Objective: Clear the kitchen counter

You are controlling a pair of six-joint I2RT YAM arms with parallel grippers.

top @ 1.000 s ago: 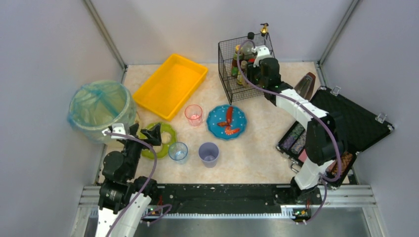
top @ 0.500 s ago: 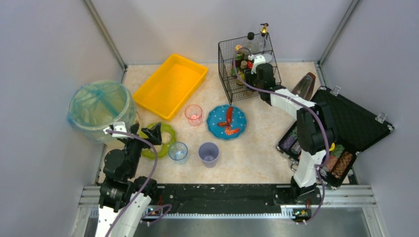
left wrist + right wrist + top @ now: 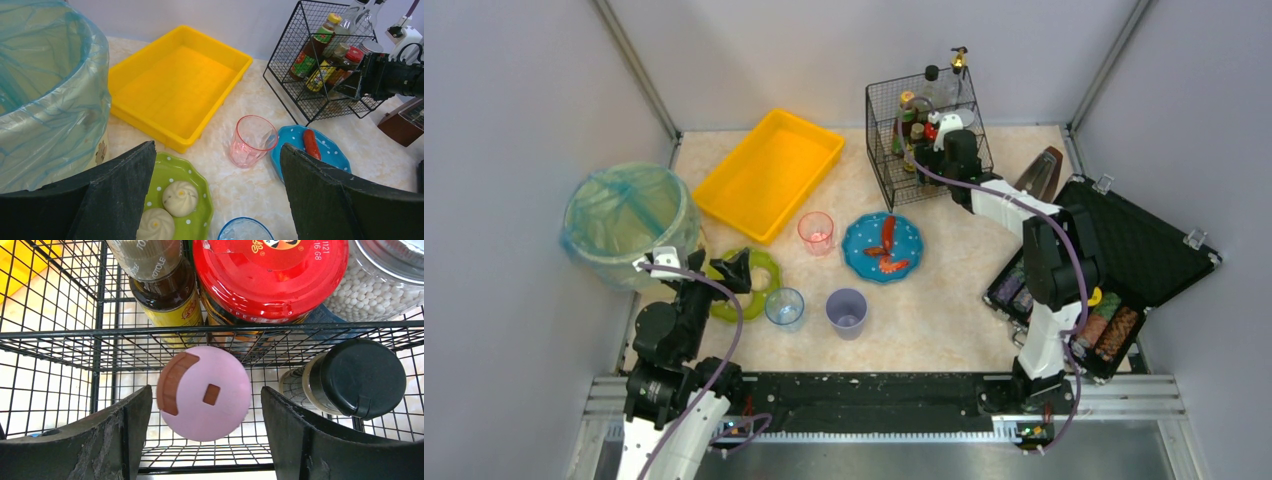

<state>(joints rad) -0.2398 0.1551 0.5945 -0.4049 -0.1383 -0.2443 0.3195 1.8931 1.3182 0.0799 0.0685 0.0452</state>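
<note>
Top external view: the kitchen counter [image 3: 954, 290] fills the floor between grey walls. At 8 o'clock, the left gripper [image 3: 736, 272] hangs wide open above a green plate [image 3: 769, 270]. At 1 o'clock, the right gripper [image 3: 206, 390] is spread wide over the wire basket [image 3: 884, 150], its fingers flanking a pink lid [image 3: 222, 412] without touching it.

Yellow tray [image 3: 177, 85], lined bin [image 3: 45, 100], wire basket [image 3: 882, 150] holding bottles [image 3: 306, 59].

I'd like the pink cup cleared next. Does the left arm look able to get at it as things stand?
Probably yes. The left gripper hangs open over the green plate, and the pink cup stands upright just beyond it, with only bare kitchen counter between them.
</note>
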